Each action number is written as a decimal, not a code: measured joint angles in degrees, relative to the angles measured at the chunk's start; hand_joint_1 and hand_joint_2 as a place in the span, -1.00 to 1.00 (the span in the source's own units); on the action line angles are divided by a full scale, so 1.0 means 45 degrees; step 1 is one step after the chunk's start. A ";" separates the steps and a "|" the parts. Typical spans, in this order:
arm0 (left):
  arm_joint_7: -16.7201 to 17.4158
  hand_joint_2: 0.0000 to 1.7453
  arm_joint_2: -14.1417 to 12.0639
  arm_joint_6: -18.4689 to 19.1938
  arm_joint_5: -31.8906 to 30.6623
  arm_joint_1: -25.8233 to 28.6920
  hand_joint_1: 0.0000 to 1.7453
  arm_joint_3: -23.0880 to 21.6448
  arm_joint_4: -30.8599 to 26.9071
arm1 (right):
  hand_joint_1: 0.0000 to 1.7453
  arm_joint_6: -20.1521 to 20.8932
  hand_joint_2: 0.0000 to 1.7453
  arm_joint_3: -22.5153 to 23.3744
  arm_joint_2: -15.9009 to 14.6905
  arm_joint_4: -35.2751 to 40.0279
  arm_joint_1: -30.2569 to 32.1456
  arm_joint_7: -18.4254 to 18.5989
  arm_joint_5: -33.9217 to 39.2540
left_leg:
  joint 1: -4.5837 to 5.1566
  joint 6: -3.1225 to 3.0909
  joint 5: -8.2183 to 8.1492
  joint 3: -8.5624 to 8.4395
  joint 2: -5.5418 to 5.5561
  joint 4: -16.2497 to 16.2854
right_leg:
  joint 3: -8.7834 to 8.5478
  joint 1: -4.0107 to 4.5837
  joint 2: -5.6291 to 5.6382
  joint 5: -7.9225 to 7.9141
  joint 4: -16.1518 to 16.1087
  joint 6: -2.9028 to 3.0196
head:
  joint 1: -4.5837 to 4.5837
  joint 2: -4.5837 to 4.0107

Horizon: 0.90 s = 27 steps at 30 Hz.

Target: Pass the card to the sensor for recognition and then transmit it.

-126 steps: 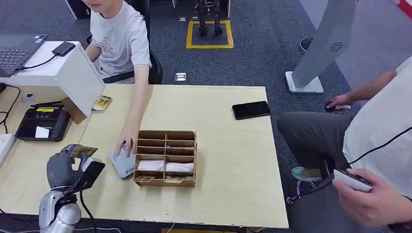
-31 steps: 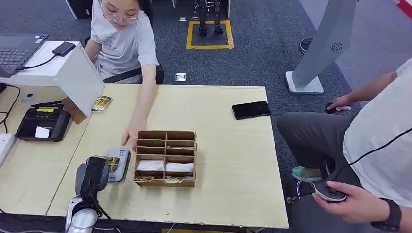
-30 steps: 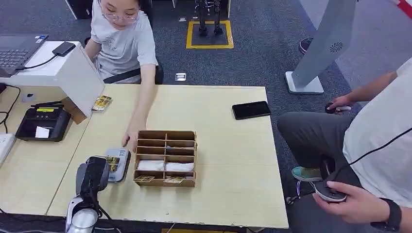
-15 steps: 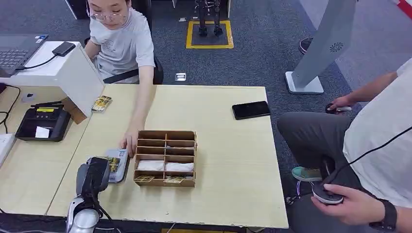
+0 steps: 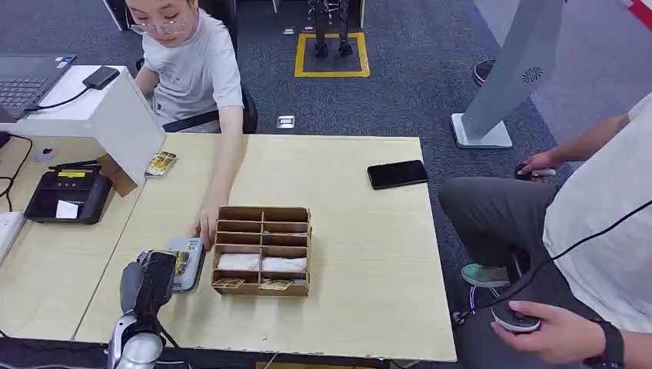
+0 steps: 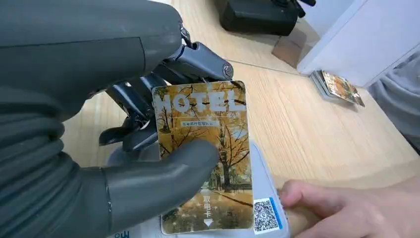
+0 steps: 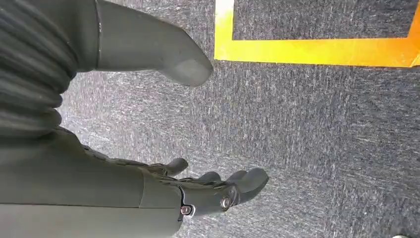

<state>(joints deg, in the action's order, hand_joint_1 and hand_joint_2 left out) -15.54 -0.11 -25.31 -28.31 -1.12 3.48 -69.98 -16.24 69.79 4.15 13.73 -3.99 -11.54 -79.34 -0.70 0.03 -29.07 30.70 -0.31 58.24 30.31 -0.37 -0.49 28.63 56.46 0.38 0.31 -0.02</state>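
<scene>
Head view, lower left: left hand [image 5: 151,278] pinches the card [image 6: 205,158] between thumb and dark fingers, over the grey sensor [image 5: 190,261] on the tabletop [image 5: 361,231]. In the wrist view the card's long axis runs top to bottom of the frame, "HOTEL" end up, arrow end down. A person's hand [image 5: 204,225] rests at the sensor's far edge, beside the wooden organizer [image 5: 263,250]. Right hand [image 7: 163,148] hangs over carpet, fingers apart, holding nothing.
</scene>
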 joint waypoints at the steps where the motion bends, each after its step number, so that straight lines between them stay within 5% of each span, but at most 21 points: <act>1: 0.0000 1.00 0.0024 -0.0102 -0.0092 -0.0003 1.00 0.0034 0.0083 | -1.00 -0.0005 1.00 0.0000 0.0005 0.0000 0.0000 -0.0024 0.0000 | 0.0000 0.0000 0.0000 0.0000 0.0000 0.0000 | 0.0000 0.0000 0.0000 0.0000 0.0000 0.0000 | 0.0000 0.0000; 27: -0.0092 1.00 0.0510 -0.0505 -0.0694 -0.0057 1.00 0.0767 0.1068 | -1.00 -0.0010 1.00 0.0000 0.0019 0.0000 -0.0001 -0.0214 -0.0005 | 0.0002 0.0000 0.0001 -0.0032 0.0003 -0.0001 | -0.0028 -0.0001 -0.0005 0.0000 0.0003 0.0000 | 0.0000 0.0000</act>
<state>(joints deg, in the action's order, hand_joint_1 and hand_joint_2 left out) -15.96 2.18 -27.58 -31.43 -1.37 6.93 -65.18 -16.28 69.79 4.24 13.73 -3.99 -12.50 -79.36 -0.69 0.03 -29.06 30.56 -0.30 58.23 30.18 -0.38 -0.51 28.63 56.47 0.38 0.31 -0.02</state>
